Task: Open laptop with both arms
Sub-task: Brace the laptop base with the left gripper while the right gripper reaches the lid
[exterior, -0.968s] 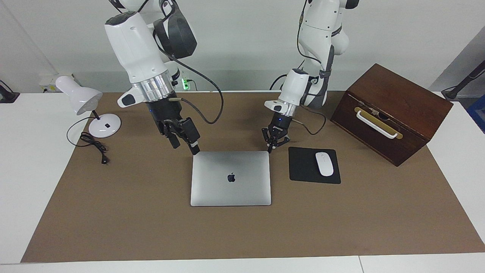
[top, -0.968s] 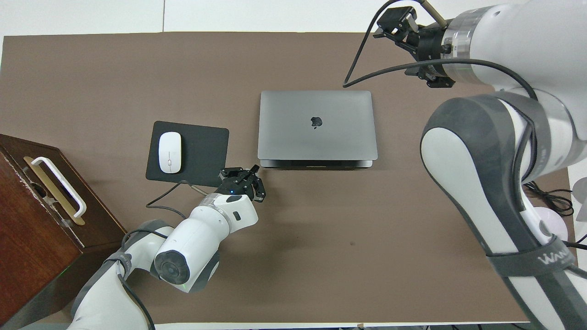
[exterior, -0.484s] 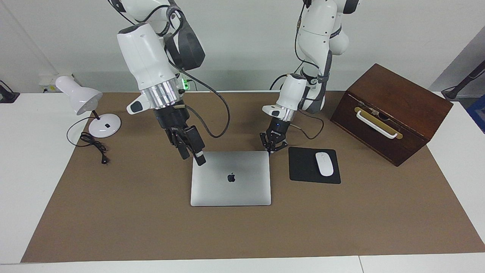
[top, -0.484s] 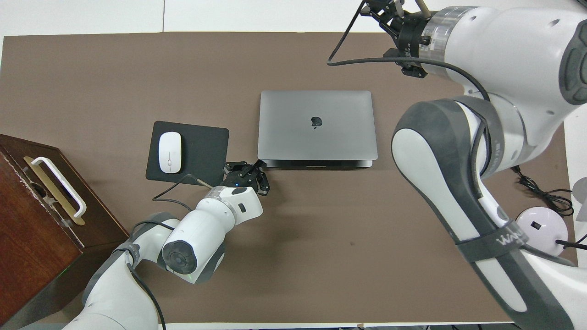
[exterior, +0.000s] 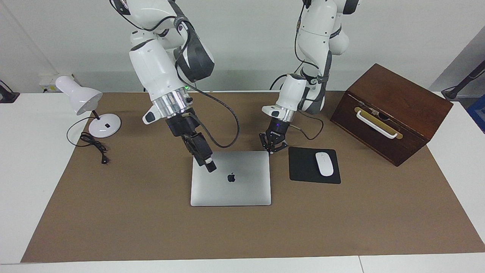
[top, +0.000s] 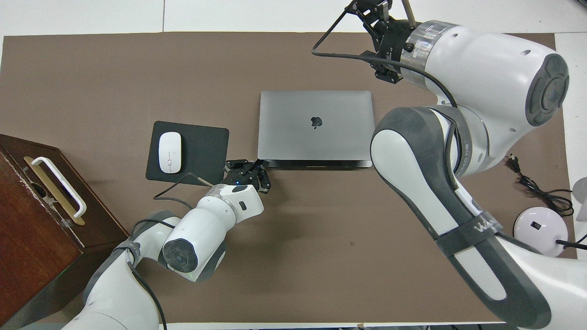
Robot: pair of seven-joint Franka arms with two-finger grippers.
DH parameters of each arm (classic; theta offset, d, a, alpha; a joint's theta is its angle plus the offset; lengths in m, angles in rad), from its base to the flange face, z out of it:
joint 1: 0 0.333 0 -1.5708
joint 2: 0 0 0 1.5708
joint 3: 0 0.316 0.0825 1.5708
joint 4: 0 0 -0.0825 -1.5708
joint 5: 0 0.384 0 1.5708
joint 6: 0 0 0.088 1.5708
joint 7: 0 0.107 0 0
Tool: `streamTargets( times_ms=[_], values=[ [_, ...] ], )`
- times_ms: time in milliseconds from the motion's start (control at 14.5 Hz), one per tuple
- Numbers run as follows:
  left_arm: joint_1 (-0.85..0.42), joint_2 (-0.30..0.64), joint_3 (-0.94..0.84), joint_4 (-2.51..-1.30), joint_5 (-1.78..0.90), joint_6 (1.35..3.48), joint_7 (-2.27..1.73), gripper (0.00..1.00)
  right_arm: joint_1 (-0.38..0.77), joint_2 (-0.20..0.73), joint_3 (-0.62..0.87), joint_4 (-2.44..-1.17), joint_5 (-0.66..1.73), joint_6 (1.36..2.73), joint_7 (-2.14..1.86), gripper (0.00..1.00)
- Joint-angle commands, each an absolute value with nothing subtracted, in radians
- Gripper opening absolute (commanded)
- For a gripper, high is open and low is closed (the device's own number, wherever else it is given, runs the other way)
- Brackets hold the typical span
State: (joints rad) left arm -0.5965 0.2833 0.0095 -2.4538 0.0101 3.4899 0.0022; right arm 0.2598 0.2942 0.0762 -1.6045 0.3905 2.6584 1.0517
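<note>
The silver-grey laptop (exterior: 231, 185) lies closed and flat in the middle of the brown mat, apple logo up; it also shows in the overhead view (top: 316, 105). My right gripper (exterior: 209, 166) hangs tilted over the lid near its corner toward the right arm's end, fingers open; it is well clear of the lid. My left gripper (exterior: 270, 151) is low at the laptop's corner nearest the robots toward the left arm's end, fingers drawn together, its tip at the corner in the overhead view (top: 257, 164).
A black mouse pad (exterior: 301, 167) with a white mouse (exterior: 324, 163) lies beside the laptop, toward the left arm's end. A brown wooden box (exterior: 390, 113) with a white handle stands at that end. A white desk lamp (exterior: 87, 102) and its cord (exterior: 94, 146) are at the right arm's end.
My right gripper has moved down from beside the laptop's corner to over the lid. My left gripper has shifted slightly at the laptop's corner and its fingers have stayed together.
</note>
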Motion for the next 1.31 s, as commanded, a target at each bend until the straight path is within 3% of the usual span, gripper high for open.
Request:
streamTargets(
  times_ms=[0,484,830,1245],
  values=[
    [-0.609,0.316,0.023,-2.413,0.023,3.502,-0.041,0.00,0.261,0.255,0.078,-1.666,0.442,2.677,1.075,0.99],
    [-0.607,0.339,0.023,-2.385,0.023,3.502,-0.044,0.00,0.288,0.196,0.077,-1.845,0.440,2.623,1.129,1.00],
    [-0.600,0.344,0.023,-2.378,0.025,3.501,-0.046,0.00,0.377,0.172,0.075,-1.988,0.440,2.684,1.216,1.00],
    [-0.597,0.367,0.023,-2.358,0.025,3.499,-0.044,0.00,0.466,0.210,0.077,-2.040,0.440,2.859,1.344,1.00]
  ],
)
